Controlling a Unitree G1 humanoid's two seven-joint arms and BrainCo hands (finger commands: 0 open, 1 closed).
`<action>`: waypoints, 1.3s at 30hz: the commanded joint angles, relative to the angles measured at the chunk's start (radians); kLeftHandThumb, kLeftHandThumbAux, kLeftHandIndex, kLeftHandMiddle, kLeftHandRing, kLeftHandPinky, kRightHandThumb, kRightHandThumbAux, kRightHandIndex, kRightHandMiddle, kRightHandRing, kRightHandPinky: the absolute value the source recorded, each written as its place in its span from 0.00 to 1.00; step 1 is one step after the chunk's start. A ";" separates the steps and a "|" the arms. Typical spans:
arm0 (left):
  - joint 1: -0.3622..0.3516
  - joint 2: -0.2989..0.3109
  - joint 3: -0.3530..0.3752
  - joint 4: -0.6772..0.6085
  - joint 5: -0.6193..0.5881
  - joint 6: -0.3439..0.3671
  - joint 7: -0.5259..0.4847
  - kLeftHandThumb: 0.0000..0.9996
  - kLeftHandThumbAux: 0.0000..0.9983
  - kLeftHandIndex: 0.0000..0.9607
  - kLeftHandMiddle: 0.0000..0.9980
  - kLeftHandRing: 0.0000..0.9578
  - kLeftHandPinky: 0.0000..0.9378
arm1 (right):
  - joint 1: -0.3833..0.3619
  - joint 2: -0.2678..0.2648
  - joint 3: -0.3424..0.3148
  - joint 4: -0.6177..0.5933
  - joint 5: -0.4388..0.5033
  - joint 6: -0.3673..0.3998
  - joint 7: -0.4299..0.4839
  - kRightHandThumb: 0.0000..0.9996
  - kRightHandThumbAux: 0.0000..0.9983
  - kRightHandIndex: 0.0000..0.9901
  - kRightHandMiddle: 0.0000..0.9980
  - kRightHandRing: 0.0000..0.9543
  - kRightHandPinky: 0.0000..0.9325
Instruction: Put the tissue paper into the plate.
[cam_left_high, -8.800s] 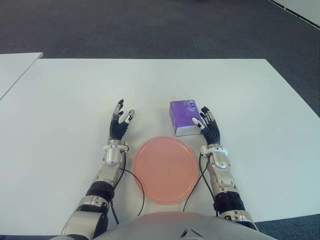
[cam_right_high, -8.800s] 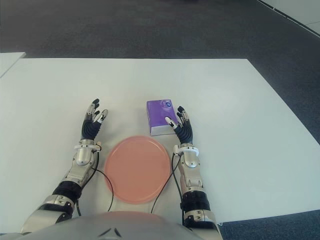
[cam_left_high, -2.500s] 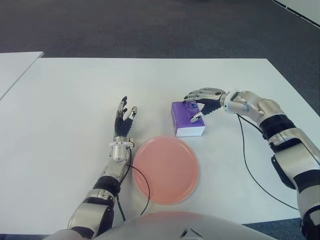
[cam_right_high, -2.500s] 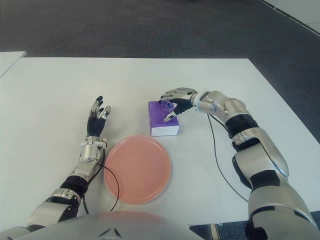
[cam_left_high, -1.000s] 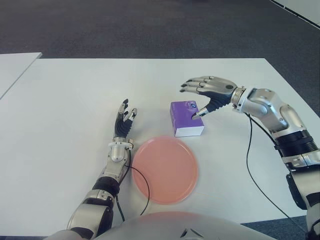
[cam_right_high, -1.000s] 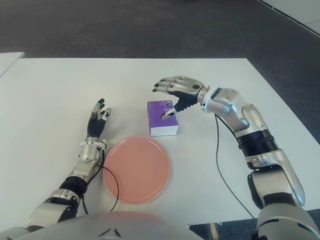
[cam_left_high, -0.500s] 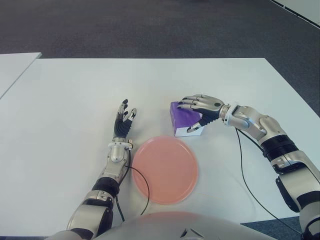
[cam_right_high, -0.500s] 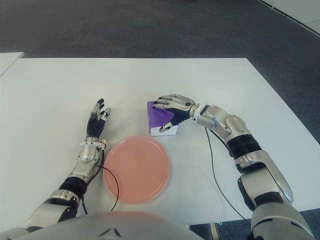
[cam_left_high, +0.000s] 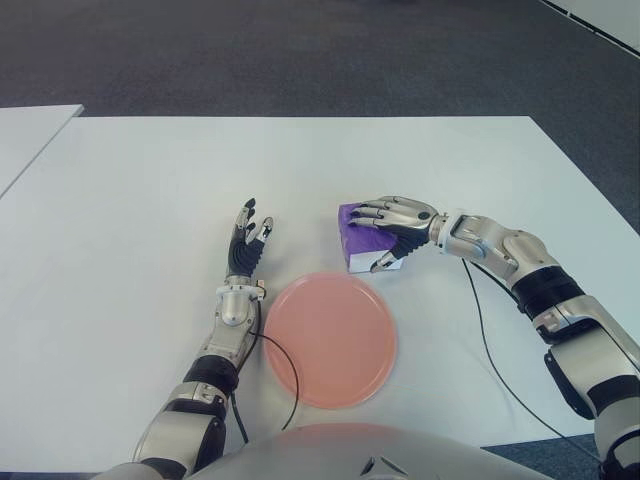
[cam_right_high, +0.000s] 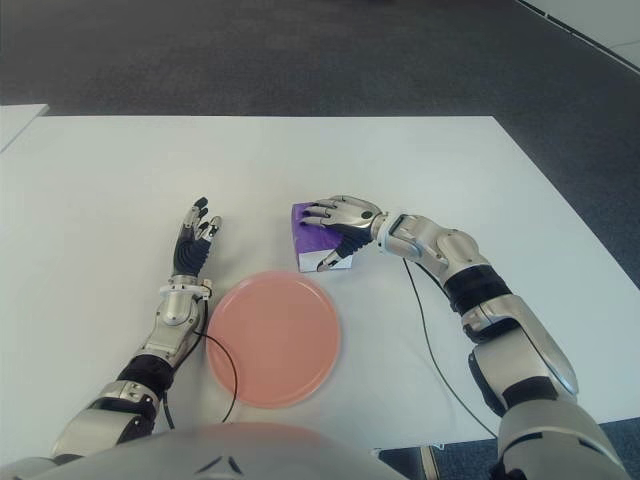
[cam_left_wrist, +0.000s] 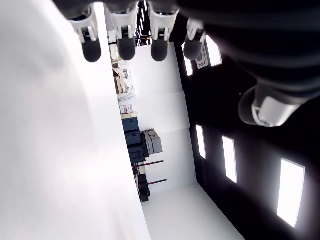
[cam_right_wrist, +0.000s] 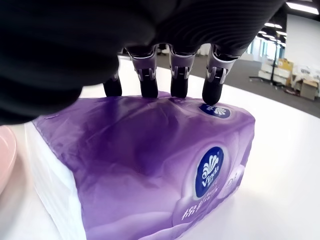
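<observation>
One purple tissue pack (cam_left_high: 362, 238) sits flat on the white table (cam_left_high: 140, 190), just beyond the far right rim of the one pink plate (cam_left_high: 331, 338), not in it. The right hand (cam_left_high: 393, 228) is draped over the pack from the robot's right: four fingers (cam_right_wrist: 179, 75) reach across the top toward its far edge, and the thumb shows at the white near end. Fingertips touch the wrapper, but the hand is still open over the pack, with the pack down on the table.

The eye views give the layout: pack, plate and both arms at once. The right wrist view adds what they can't: the glossy purple film close up, a round blue logo on its side, the stack of white tissue at the open end, and a sliver of pink plate rim at the edge of the picture. The left wrist view shows only the left hand's four straight fingertips and thumb against the white surface and a room beyond.

The left hand (cam_left_high: 244, 250) shows just left of the plate, fingers extended and spread, holding nothing.

Room to move: the plate is bare, and between pack and plate rim lies only a narrow strip of table. Wide white surface lies open on all sides; the table's far edge meets dark carpet (cam_left_high: 300, 50). A second white tabletop (cam_left_high: 25, 135) peeks in at far left.
</observation>
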 joint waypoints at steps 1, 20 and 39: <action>0.075 -0.001 -0.006 0.056 0.023 0.024 0.014 0.02 0.40 0.00 0.00 0.00 0.00 | -0.005 0.008 0.046 0.043 -0.051 0.012 -0.008 0.27 0.24 0.00 0.00 0.00 0.00; 0.075 -0.025 0.016 0.055 -0.017 0.024 0.003 0.02 0.41 0.00 0.00 0.00 0.00 | -0.017 0.029 0.112 0.119 -0.058 0.026 -0.045 0.25 0.28 0.00 0.00 0.00 0.00; 0.088 -0.024 -0.007 0.033 0.030 0.000 0.060 0.02 0.41 0.00 0.00 0.00 0.00 | 0.057 0.083 0.231 0.359 -0.207 0.171 -0.518 0.28 0.34 0.00 0.00 0.00 0.00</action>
